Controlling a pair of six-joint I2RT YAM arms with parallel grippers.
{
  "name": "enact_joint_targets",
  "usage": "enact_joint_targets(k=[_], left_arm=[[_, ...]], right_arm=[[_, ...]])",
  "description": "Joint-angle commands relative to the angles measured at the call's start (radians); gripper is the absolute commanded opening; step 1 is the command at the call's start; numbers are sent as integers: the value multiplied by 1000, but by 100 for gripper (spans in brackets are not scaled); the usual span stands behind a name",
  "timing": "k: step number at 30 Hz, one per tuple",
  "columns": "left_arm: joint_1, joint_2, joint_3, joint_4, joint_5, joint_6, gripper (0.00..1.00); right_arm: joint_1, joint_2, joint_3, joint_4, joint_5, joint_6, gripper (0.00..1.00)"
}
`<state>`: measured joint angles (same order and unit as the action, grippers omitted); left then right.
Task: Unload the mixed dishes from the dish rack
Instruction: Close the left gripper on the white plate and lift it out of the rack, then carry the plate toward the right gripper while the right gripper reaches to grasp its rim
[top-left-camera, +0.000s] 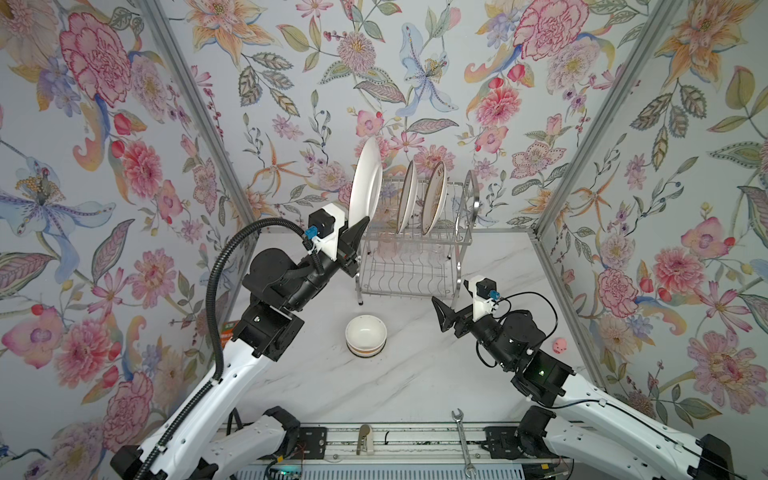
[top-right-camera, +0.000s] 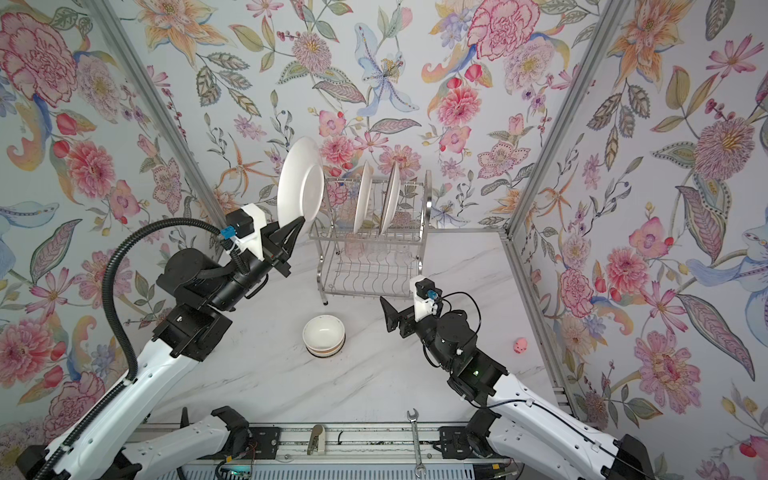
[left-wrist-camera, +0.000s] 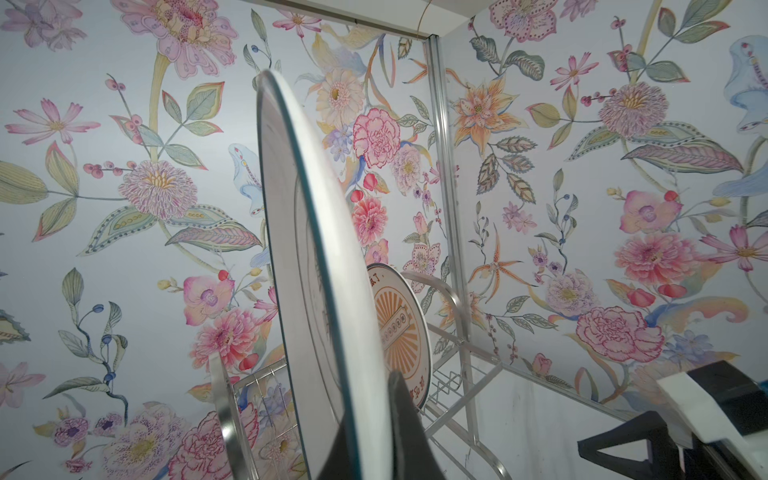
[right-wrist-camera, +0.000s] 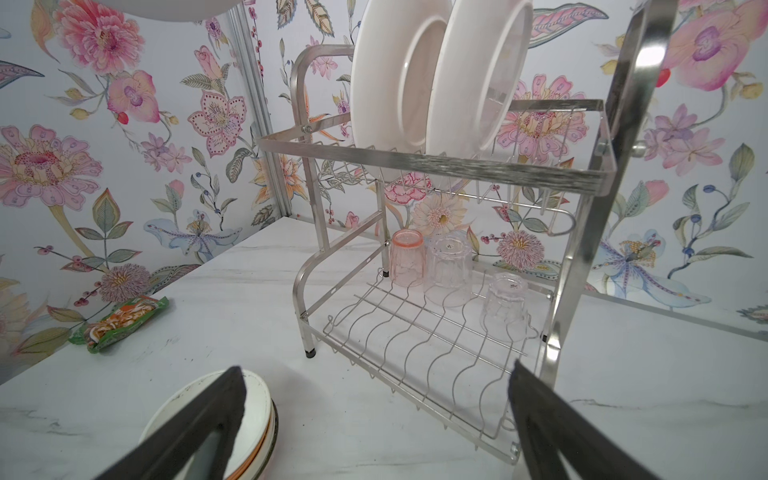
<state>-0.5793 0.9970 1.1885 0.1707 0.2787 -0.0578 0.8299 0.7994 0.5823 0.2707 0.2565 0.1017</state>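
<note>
Gripping the lower rim of a white plate (top-left-camera: 365, 183), the left tool (top-left-camera: 364, 222) is clamped on it and holds it upright in the air, just left of the rack (top-left-camera: 457, 266) (2 plates (top-left-camera: 409, 195) stand in the top shelf's slots). The right tool (right-wrist-camera: 376, 368) hangs empty with jaws wide apart above the desk (top-left-camera: 415, 374), between the stacked bowls (top-left-camera: 365, 332) and the lower shelf holding 3 upturned tumblers (right-wrist-camera: 449, 270).

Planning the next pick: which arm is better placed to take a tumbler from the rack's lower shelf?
Likely right: the right gripper is open, facing the tumblers in the dish rack; the left gripper is shut on a white plate.
</note>
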Motion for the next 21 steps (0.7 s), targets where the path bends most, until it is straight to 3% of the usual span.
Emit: enact_joint_targets(k=[1, 8, 14, 21], left_arm=[[-32, -91, -56, -70, 38, 115, 0], [-42, -285, -201, -190, 37, 248, 0], [-42, -356, -278, -319, 30, 348, 0], [-57, -357, -355, -381, 29, 407, 0]], right_arm=[[-10, -40, 42, -65, -10, 78, 99], [-24, -114, 90, -256, 12, 237, 99], [-50, -185, 121, -410, 37, 385, 99], [-117, -214, 156, -502, -95, 506, 100]])
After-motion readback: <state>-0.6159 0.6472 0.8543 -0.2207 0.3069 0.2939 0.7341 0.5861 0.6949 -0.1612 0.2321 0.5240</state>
